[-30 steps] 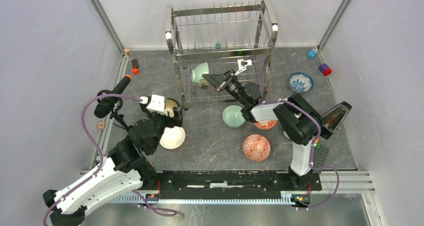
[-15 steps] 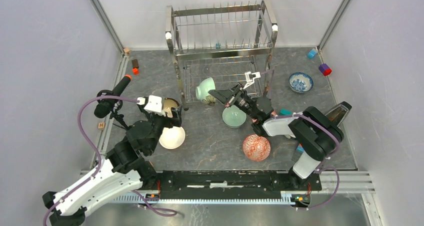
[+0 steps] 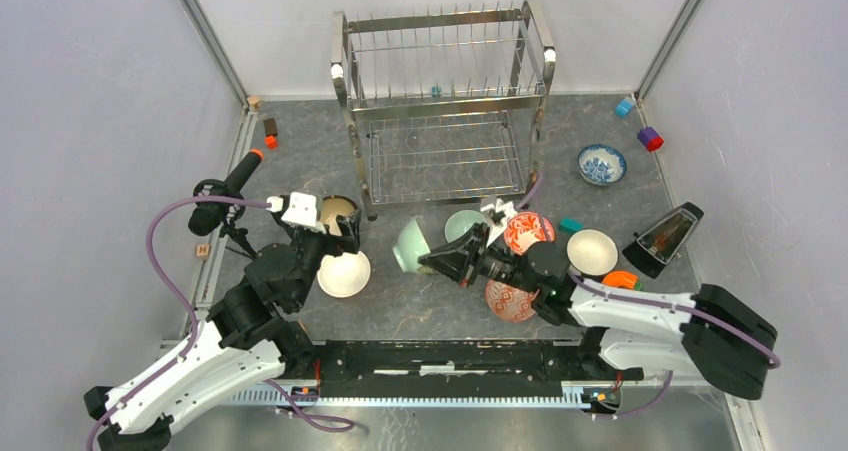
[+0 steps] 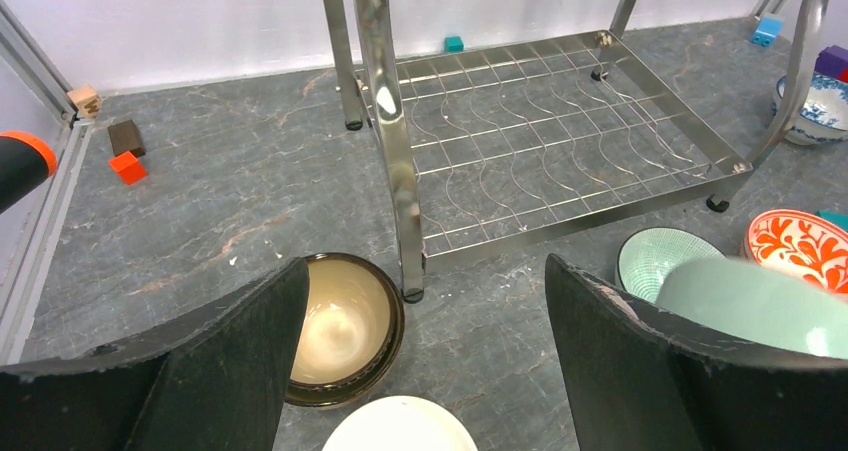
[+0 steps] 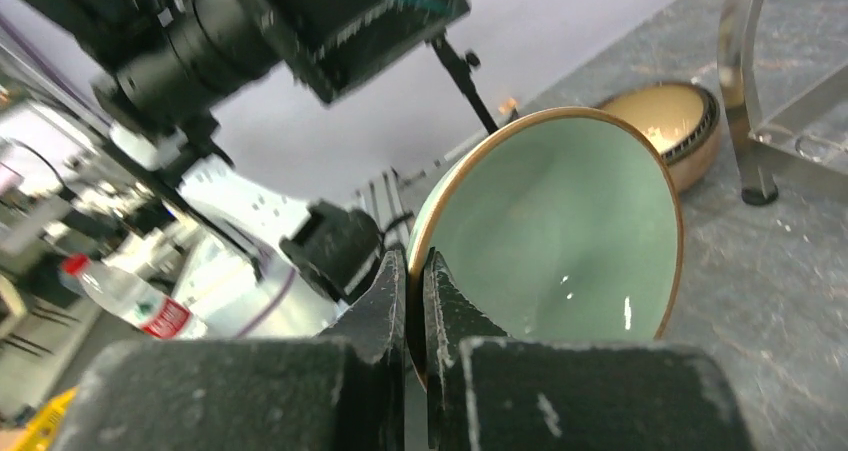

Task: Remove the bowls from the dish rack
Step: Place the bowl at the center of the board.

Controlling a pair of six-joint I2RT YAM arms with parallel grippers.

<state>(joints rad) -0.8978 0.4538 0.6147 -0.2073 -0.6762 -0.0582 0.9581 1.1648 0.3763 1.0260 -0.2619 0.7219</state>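
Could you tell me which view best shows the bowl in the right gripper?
Right wrist: the green bowl fills it, rim pinched in the right gripper. Top view shows it small, tilted; left wrist, a blurred part.

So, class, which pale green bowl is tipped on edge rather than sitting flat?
The left green bowl, gripped by its rim in the right pincer; the other green bowl sits upright.

shiny two-tier wire dish rack (image 3: 445,101) upright at the back, bowls all out of the rack, pale green bowl (image 3: 408,245) tipped on edge out front, second green bowl (image 3: 462,223) upright just behind it, brown bowl (image 3: 338,211) by the rack's left leg, white bowl (image 3: 344,274) just beside, red-orange patterned bowl (image 3: 527,231), its twin (image 3: 500,301) nearer, blue-and-white bowl (image 3: 601,164) far right
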